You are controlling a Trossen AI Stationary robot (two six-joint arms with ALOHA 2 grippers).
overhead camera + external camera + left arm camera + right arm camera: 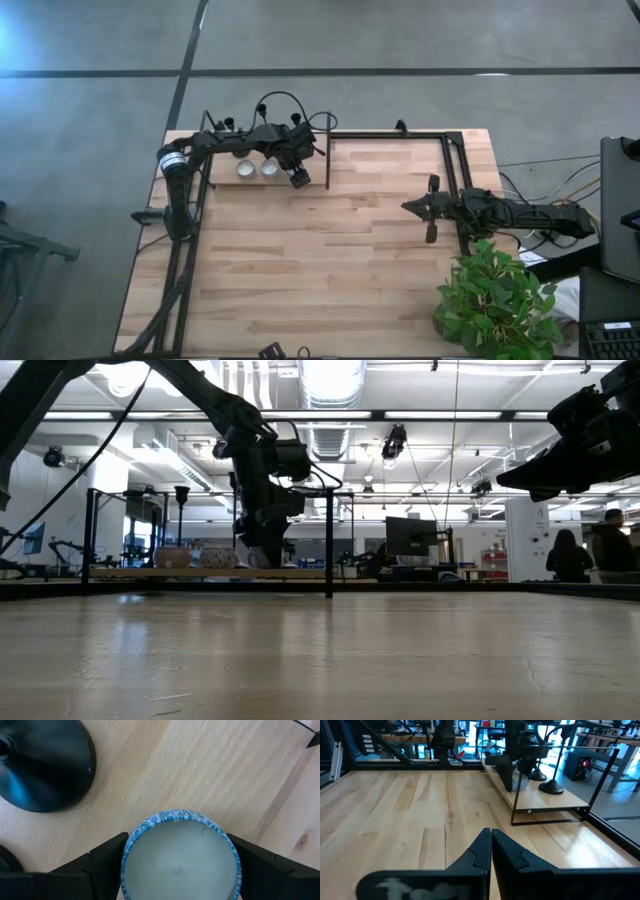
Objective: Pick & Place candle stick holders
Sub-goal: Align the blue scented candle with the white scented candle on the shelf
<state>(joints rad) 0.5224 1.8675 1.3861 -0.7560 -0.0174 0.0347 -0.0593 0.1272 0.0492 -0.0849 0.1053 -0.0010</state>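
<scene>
left gripper [177,870]: fingers wide around blue-patterned candle [180,857] on shelf [222,172], grip unclear | holder [42,762]: on shelf, beside candle | right gripper [491,842]: closed, empty, over table [330,270]

A pale butcher-block table [300,270] stands on a grey concrete floor [90,120] crossed by dark seams. A leafy green plant [497,300] sits at one corner of the table. Beyond it, the room is an open workshop: white ceiling ducts [330,385], strip lights, a dark monitor [411,536] on a far bench, and two people [590,550] seen from behind
</scene>
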